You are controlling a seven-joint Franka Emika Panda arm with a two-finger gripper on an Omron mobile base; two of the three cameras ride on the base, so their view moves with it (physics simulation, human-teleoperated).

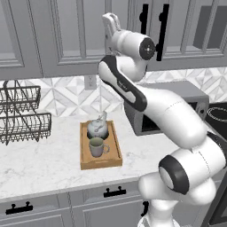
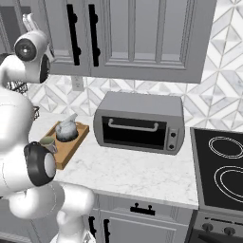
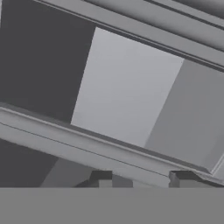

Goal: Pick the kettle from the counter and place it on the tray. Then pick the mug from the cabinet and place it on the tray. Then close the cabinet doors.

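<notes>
Resting on the rectangular light-brown wooden tray (image 1: 99,162) on the white marble-patterned surface (image 1: 40,166) were the squat silvery-white marbled kettle (image 1: 97,128) and, just in front of it, the grey-green mug (image 1: 96,146). The hand (image 3: 140,178) faced a grey panelled cabinet door (image 3: 131,87), fingertips (image 3: 101,177) spread apart, gripping nothing.

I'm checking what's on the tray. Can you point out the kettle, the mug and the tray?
kettle (image 1: 97,128): left base view, on its round body.
mug (image 1: 96,146): left base view, on its outer wall.
tray (image 1: 101,162): left base view, on its near rim.
</notes>
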